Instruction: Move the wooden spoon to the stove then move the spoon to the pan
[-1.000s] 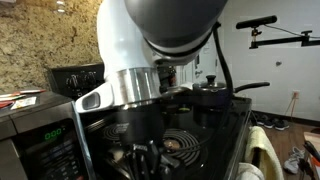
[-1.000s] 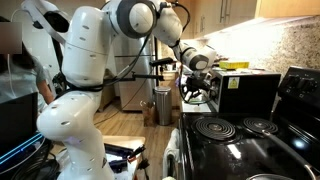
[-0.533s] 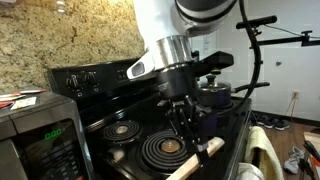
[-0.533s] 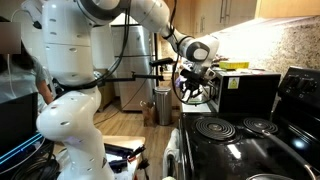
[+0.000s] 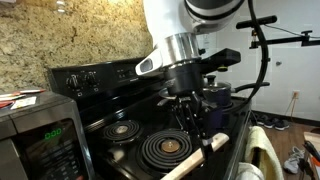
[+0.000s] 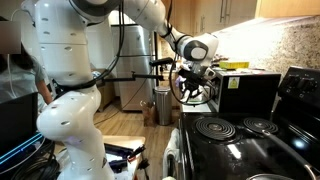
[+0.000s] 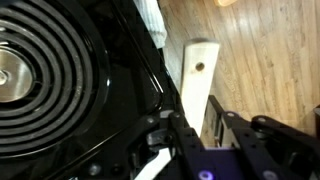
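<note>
Wooden spoon [image 5: 215, 143] is gripped tight by the gripper [image 5: 198, 132] over the stove [image 5: 140, 112] edge; microwave [image 5: 30, 120] digits read 0:00.

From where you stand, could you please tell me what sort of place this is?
Probably a home kitchen: a stove with coil burners, a microwave beside it, and a granite wall behind.

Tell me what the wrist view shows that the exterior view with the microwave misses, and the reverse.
Only the wrist view: a hole near the end of the wooden spoon. Only the exterior view: the microwave, the knobbed back panel and a dark saucepan. Both: the gripper shut on the spoon beside the large coil burner.
</note>
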You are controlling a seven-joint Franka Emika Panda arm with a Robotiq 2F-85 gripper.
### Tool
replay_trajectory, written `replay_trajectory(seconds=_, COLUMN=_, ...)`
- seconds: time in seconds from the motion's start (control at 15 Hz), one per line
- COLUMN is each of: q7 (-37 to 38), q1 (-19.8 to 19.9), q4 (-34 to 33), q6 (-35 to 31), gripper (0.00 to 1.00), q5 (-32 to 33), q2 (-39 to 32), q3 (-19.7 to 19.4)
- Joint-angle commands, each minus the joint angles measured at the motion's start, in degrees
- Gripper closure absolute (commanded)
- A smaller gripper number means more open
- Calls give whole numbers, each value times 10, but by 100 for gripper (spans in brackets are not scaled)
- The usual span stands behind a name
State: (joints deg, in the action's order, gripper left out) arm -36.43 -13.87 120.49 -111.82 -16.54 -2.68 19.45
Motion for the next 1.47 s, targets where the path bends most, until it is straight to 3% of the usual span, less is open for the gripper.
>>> replay_trajectory(seconds=0.0, q7=80, q1=3, q4=1, q6=-8, gripper=93, q5=68, q2=28, q3=-28)
replay_trajectory(seconds=0.4, q7=205, q1=24, q4=20, q6=22, gripper=93, q5=175, q2=92, q3=-79)
replay_trajectory(seconds=0.73, q7=324, q1=42, q4=47, q6=24, gripper=93, q5=245, q2=134, q3=-99)
replay_trajectory(seconds=0.87, q7=386, q1=47, q4=69, q6=12, gripper=93, q5=246, q2=142, q3=-99)
replay_trajectory(seconds=0.93, q7=333, q1=42, q4=36, q6=24, gripper=73, q5=233, q2=118, q3=-102)
replay_trajectory(seconds=1.07, q7=361, q1=44, q4=51, q6=23, gripper=73, q5=234, q2=125, q3=-103)
replay_trajectory(seconds=1.13, q7=367, q1=44, q4=53, q6=23, gripper=93, q5=234, q2=126, q3=-102)
replay_trajectory(seconds=1.4, q7=419, q1=48, q4=104, q6=2, gripper=93, q5=185, q2=145, q3=-108)
